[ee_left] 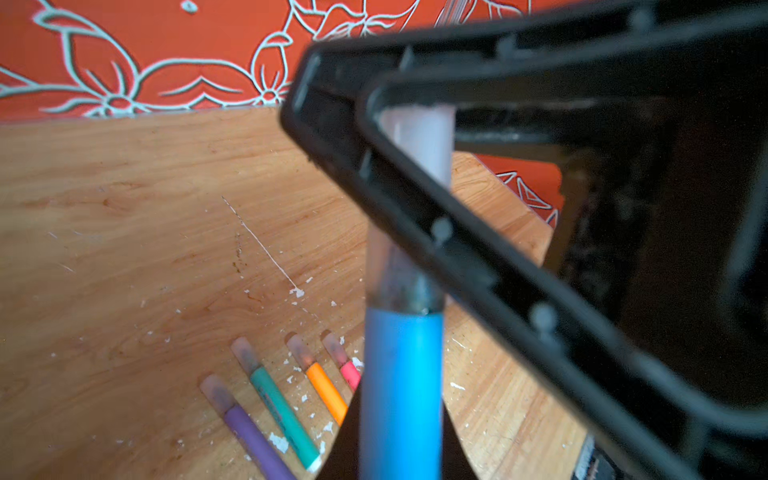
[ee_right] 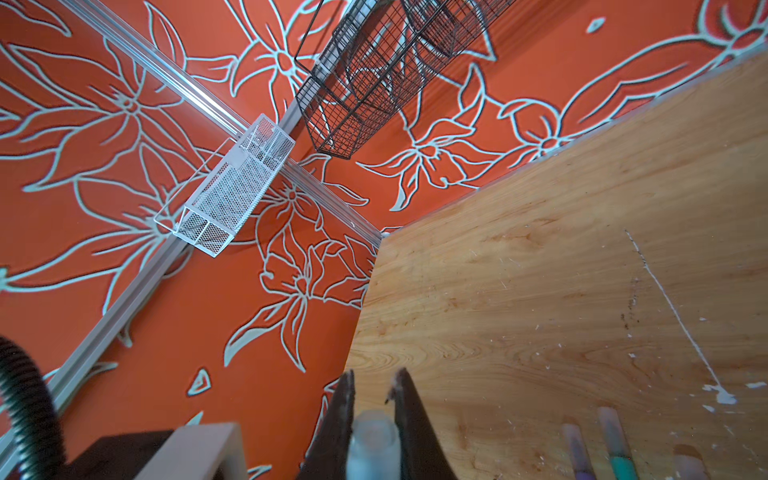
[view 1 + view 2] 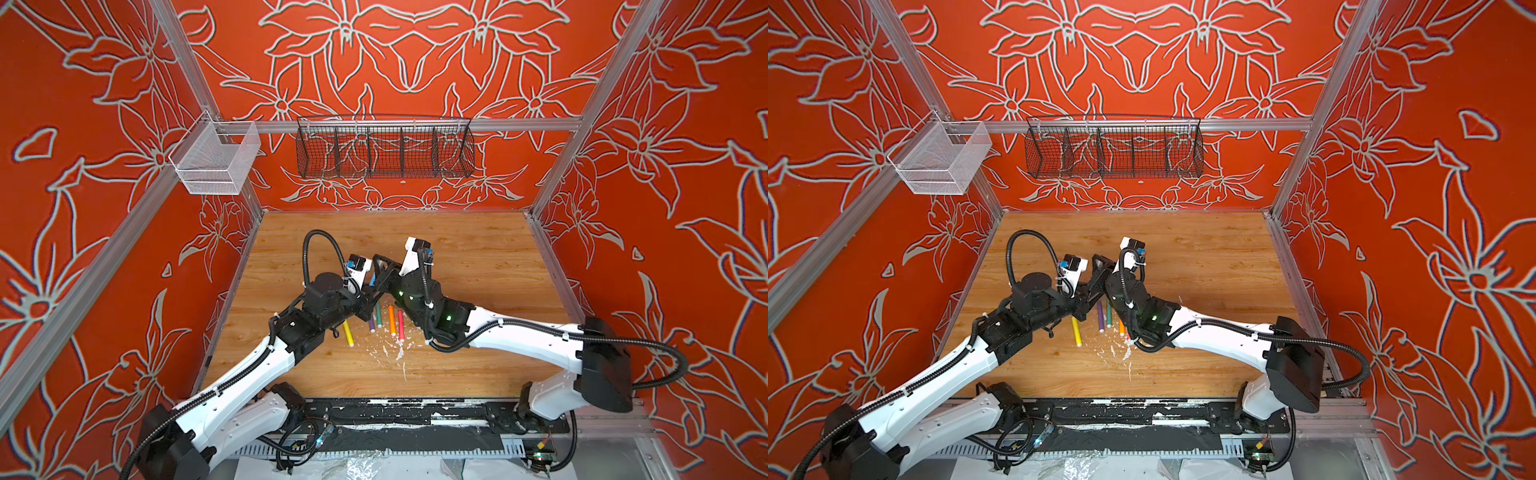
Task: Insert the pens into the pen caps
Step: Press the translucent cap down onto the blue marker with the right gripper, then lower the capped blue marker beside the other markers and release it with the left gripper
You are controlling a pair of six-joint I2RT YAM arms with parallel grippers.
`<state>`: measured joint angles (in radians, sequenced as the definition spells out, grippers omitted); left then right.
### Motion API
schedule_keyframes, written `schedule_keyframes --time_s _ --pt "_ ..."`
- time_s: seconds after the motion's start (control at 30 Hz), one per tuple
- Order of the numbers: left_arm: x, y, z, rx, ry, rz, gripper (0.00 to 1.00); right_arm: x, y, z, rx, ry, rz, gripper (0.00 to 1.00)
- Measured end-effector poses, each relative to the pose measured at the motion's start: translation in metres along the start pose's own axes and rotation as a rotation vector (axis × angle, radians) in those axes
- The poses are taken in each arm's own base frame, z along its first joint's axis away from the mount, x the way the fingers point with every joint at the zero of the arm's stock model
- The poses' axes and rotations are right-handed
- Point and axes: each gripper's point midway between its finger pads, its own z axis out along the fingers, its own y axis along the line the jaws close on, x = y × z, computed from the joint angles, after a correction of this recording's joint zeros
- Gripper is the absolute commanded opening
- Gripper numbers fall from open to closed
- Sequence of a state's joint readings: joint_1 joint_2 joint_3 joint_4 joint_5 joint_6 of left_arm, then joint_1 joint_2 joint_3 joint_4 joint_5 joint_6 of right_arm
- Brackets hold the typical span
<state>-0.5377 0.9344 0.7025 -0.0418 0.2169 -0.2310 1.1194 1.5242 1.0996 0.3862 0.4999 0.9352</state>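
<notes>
Orange-red walls with pale flower outlines are enclosing a wooden tabletop [image 3: 478,257], and both arms are meeting above its middle. The left pincer [image 1: 400,415] is clenching the blue pen [image 1: 401,374] by its barrel, while the right pincer [image 2: 374,395] is grasping a clear pen cap [image 2: 372,440] between its dark fingers [image 2: 415,428]. Pen and cap are lining up end to end, and in the left wrist view the pen's dark tip is showing inside the cap's open end.

Four more pens are lying side by side on the tabletop beneath the pincers — a purple pen [image 1: 253,440], a teal-green pen [image 1: 286,415], an orange pen [image 1: 326,390] and a pink pen [image 1: 350,374], each already capped. A yellow pen [image 3: 348,332] is lying just to their left in both top views. White flecks [image 3: 390,353] are littering the wood beside them.
</notes>
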Motion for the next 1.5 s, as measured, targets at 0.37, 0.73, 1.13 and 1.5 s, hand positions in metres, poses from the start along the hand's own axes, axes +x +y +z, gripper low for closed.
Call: schedule_keyframes --time_s 0.37,0.73,1.13,1.5 --pt "0.000 -0.030 -0.041 0.132 -0.035 -0.034 0.00 0.005 0.036 -0.038 -0.120 0.097 -0.037 0.29" --pt "0.018 0.059 -0.065 -0.334 -0.115 -0.351 0.00 -0.014 -0.047 -0.103 0.014 0.252 -0.215 0.54" --pt "0.142 0.099 -0.051 -0.568 0.141 -0.470 0.00 -0.090 -0.215 -0.132 0.517 0.092 -0.290 0.60" --pt "0.165 0.104 -0.019 -0.628 0.257 -0.468 0.00 -0.114 -0.305 -0.143 0.814 0.060 -0.332 0.58"
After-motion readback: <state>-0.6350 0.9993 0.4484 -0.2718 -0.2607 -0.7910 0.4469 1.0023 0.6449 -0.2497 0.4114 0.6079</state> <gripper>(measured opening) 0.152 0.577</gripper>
